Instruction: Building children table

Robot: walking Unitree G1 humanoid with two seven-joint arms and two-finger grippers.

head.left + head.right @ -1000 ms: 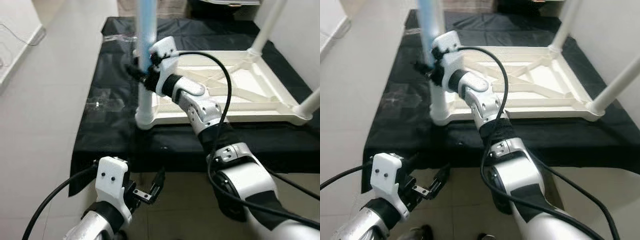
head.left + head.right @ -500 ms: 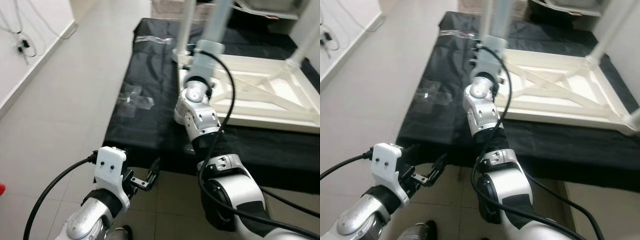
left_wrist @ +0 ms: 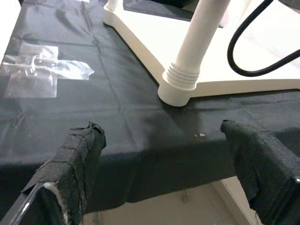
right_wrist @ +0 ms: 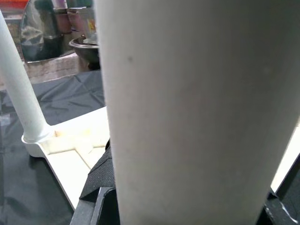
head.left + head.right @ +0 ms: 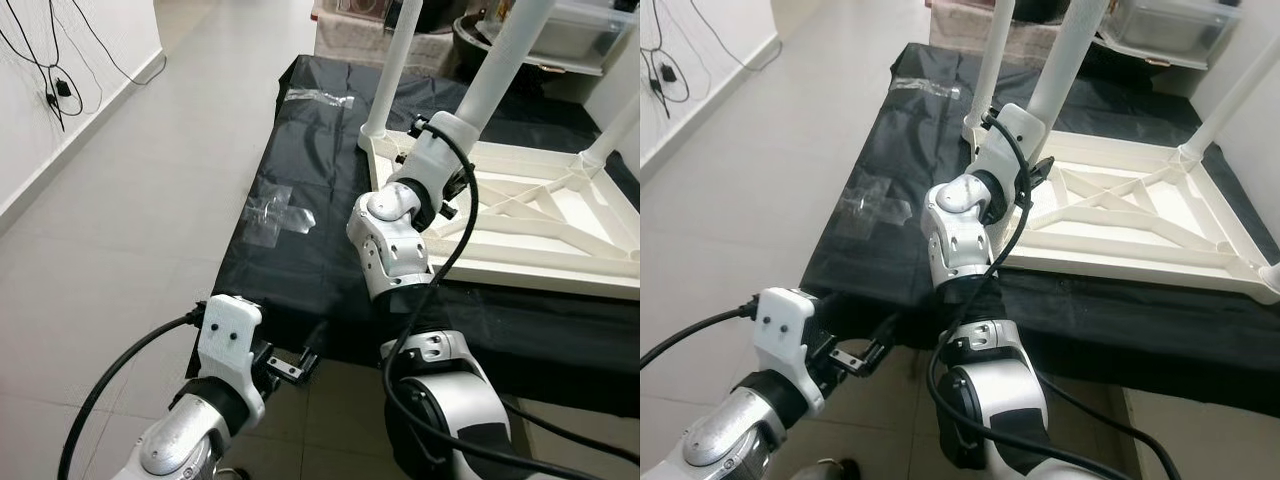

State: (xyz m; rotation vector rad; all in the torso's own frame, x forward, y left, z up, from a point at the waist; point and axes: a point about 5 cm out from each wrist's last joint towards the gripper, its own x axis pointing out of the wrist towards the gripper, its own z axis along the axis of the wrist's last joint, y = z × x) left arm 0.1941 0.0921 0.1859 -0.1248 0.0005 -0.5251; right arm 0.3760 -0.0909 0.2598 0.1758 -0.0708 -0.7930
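A white children's table (image 5: 560,215) lies upside down on a black sheet (image 5: 300,150), with its legs standing up. My right gripper (image 5: 452,130) is shut around the near-left leg (image 5: 497,70), well above its threaded base (image 3: 180,84). In the right wrist view that leg (image 4: 197,108) is very close, with a black finger (image 4: 96,183) against its side. My left gripper (image 5: 297,364) hangs low in front of the sheet's near edge. It is open, and its taped fingers (image 3: 75,154) hold nothing.
Another leg (image 5: 395,60) stands at the far left corner and a third (image 5: 615,130) at the right. Clear tape patches (image 5: 275,212) lie on the sheet. Tiled floor (image 5: 100,220) spreads left to a wall with cables (image 5: 55,85). Storage boxes (image 5: 585,30) stand behind.
The head camera has swung, so the whole scene has shifted and more floor shows on the left. My right gripper stays on the same leg. The left gripper remains low by the sheet's edge.
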